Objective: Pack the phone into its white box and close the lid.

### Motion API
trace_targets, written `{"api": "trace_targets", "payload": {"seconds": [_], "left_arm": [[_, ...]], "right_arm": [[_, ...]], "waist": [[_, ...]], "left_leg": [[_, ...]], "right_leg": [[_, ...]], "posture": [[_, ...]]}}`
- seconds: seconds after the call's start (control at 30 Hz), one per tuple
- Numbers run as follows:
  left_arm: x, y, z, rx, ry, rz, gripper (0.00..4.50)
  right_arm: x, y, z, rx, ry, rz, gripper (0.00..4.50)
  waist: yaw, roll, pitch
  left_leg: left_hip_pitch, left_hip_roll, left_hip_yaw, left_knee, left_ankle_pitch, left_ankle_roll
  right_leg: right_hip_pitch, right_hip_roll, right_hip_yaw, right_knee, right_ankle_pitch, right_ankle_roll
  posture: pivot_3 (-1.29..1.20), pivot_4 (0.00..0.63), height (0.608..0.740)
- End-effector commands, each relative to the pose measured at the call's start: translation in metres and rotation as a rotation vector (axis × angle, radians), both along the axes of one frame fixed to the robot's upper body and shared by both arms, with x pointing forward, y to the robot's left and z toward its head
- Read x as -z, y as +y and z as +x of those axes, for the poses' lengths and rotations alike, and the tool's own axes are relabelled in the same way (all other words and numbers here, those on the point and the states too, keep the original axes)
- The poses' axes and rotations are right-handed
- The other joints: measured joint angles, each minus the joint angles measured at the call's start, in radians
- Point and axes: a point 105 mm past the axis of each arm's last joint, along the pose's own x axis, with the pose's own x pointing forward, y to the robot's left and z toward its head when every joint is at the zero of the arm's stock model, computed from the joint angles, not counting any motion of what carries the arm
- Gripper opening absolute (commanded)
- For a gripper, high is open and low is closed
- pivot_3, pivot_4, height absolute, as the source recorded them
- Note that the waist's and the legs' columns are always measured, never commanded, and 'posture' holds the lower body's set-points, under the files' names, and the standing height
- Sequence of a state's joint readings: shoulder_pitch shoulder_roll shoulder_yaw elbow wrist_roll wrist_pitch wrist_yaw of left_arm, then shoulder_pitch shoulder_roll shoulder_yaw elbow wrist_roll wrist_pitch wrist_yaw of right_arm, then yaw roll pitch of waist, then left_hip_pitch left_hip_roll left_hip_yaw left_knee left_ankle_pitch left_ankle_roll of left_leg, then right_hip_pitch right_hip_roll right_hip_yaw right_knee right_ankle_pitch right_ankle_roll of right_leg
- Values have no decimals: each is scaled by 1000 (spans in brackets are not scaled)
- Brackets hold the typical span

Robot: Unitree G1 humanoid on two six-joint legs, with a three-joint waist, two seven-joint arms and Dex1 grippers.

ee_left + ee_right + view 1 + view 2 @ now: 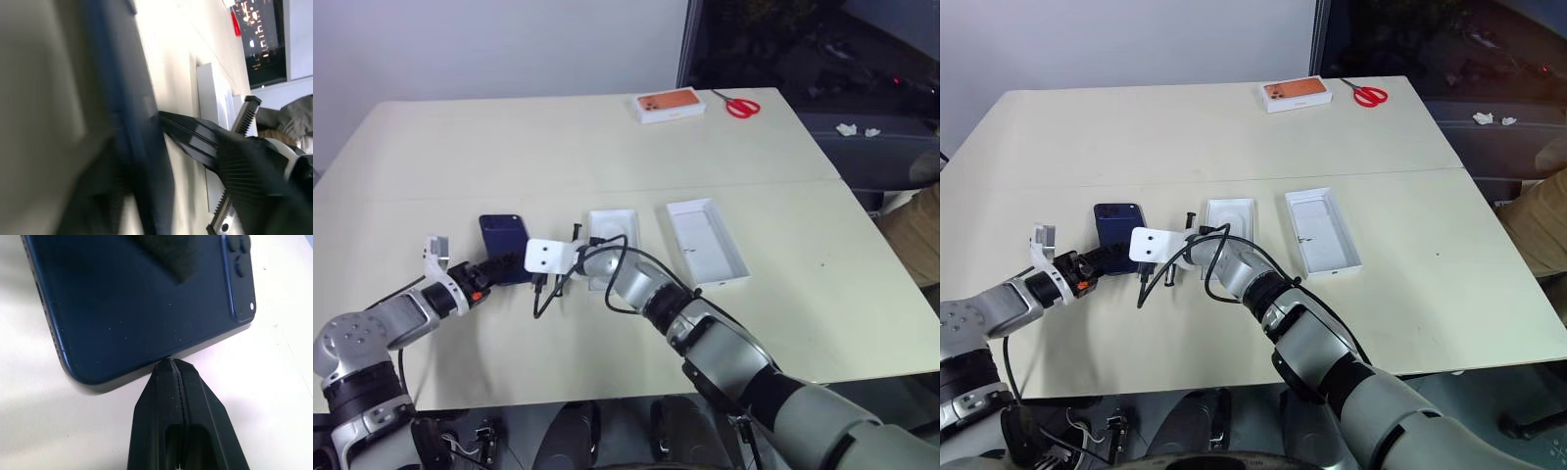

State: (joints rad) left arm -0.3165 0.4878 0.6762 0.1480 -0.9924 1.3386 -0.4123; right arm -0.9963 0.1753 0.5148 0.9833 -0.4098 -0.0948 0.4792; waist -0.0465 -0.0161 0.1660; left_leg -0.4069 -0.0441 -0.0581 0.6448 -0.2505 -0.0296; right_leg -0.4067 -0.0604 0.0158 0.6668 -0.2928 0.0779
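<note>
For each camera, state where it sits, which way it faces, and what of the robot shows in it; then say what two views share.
Left eye view: on the head, looking forward and down over the table; both arms show, meeting at the phone.
Right eye view: the other eye of the head camera, facing the same way; the white box and lid lie beyond the arms.
Left wrist view: on the left wrist, close along the phone's edge; the left gripper straddles it.
Right wrist view: on the right wrist; the shut right gripper is at the phone's edge.
Shared: all four show the phone.

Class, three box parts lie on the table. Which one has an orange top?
The closed box with the orange top, at the far edge beside the red scissors. The two white trays, white box and lid, lie open mid-table.
</note>
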Motion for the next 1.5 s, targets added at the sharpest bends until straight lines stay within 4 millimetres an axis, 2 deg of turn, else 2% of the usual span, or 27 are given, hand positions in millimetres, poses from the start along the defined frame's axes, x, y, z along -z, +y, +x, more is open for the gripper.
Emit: {"api": "trace_targets", "payload": {"seconds": [0.03,0.27,0.37,0.6,0.7,0.77,0.8,1.07,1.17,1.3,1.37,1.43,1.5], "left_arm": [[-5,-3,0,17,-38,-37,2174],[1,-4,-4,24,-23,-62,2174],[-2,-2,-4,17,-40,-98,2174],[3,-4,-5,17,-31,-73,2174],[5,-4,-5,12,-22,-98,1319],[5,-4,-4,6,-26,-89,333],[6,-4,-5,6,-22,-86,53],[9,-6,-7,12,-3,-104,53],[4,-5,-8,13,-27,-151,53],[-10,-3,-9,12,-100,-196,53],[-19,-3,-11,27,-139,-233,53],[-25,-3,-13,35,-158,-255,53],[-37,-4,-17,65,-204,-300,0]], "right_arm": [[-8,5,-3,-22,-20,19,0],[-9,2,0,-12,-31,19,0],[-9,1,1,-10,-32,17,0],[-13,0,2,-9,-40,24,0],[-13,0,2,-9,-42,23,0],[-12,-1,2,-9,-41,22,0],[-12,-1,2,-10,-40,22,0],[-18,-1,3,-2,-5,61,0],[-40,0,0,-15,125,225,0],[-88,-3,-12,-109,393,512,0],[-109,-10,-19,-163,490,605,0],[-119,-15,-23,-188,542,639,0],[-127,-23,-29,-223,541,631,548]], "waist": [[0,0,0],[0,0,0],[1,0,0],[1,0,0],[1,0,0],[2,0,0],[1,0,0],[1,0,0],[1,0,0],[2,0,1],[2,0,1],[3,-1,1],[4,-1,1]], "left_leg": [[0,0,0,0,0,0],[0,0,0,0,0,0],[0,0,0,0,0,0],[0,0,0,0,0,0],[0,0,0,0,0,0],[0,0,0,0,0,0],[0,0,0,0,0,0],[0,0,0,-1,0,0],[0,0,0,-1,0,0],[-1,0,0,-1,-1,2],[-1,0,0,-1,-2,3],[-2,0,0,-1,-2,4],[-2,0,0,-1,-3,5]], "right_leg": [[0,0,0,0,0,0],[0,0,0,0,0,0],[0,0,0,0,0,0],[0,0,0,0,0,0],[0,0,0,0,0,0],[0,0,0,0,0,0],[0,0,0,0,0,0],[0,0,0,0,0,0],[0,0,0,0,0,0],[-1,0,0,-1,0,0],[-1,0,0,-1,0,0],[-1,0,0,-1,0,0],[-1,0,0,-1,0,0]], "posture": [[0,150,740],[0,150,740],[0,150,740],[0,150,740],[0,150,740],[0,150,740],[0,150,740],[0,150,740],[0,150,740],[0,150,740],[0,150,740],[0,150,740],[0,150,740]]}}
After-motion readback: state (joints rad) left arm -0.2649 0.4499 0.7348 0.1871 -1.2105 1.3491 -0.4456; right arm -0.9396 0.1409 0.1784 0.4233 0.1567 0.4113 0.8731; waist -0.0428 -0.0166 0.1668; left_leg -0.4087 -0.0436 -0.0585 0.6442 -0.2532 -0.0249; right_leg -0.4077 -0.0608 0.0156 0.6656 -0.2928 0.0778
